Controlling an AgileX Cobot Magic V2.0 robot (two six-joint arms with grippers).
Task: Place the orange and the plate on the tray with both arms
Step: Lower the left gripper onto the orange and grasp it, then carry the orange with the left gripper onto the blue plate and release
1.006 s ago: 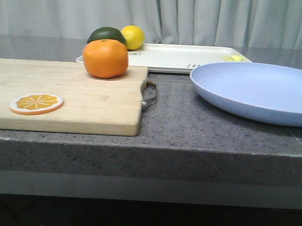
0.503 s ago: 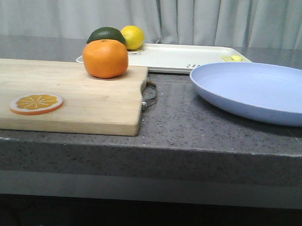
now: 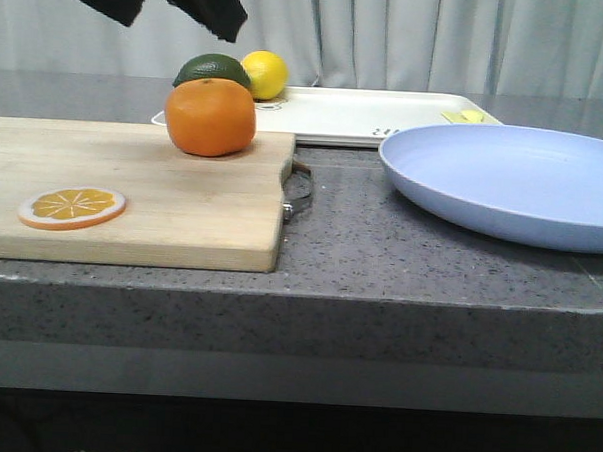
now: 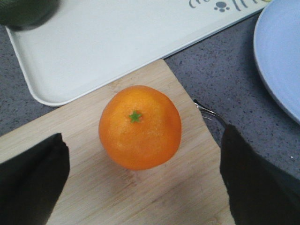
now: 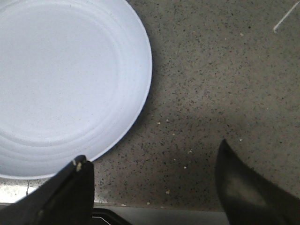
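Note:
The orange (image 3: 210, 117) sits on the far right part of a wooden cutting board (image 3: 183, 196). My left gripper (image 3: 151, 4) is open and hangs above and slightly left of it. In the left wrist view the orange (image 4: 139, 126) lies ahead of the open, empty gripper (image 4: 143, 187). The lavender plate (image 3: 514, 180) rests on the counter at the right. In the right wrist view my right gripper (image 5: 154, 192) is open and empty over bare counter, one finger (image 5: 61, 197) at the plate's (image 5: 61, 79) rim. The off-white tray (image 3: 366, 114) lies at the back; it also shows in the left wrist view (image 4: 103, 47).
A dark green fruit (image 3: 212, 70) and a yellow lemon (image 3: 265, 74) sit at the tray's left end. An orange slice disc (image 3: 72, 207) lies on the board's near left. The board's metal handle (image 3: 300, 191) points toward the plate. The counter's front edge is near.
My left gripper's two dark fingers have come into the top left of the front view, above the orange. The orange, plate and tray have not moved.

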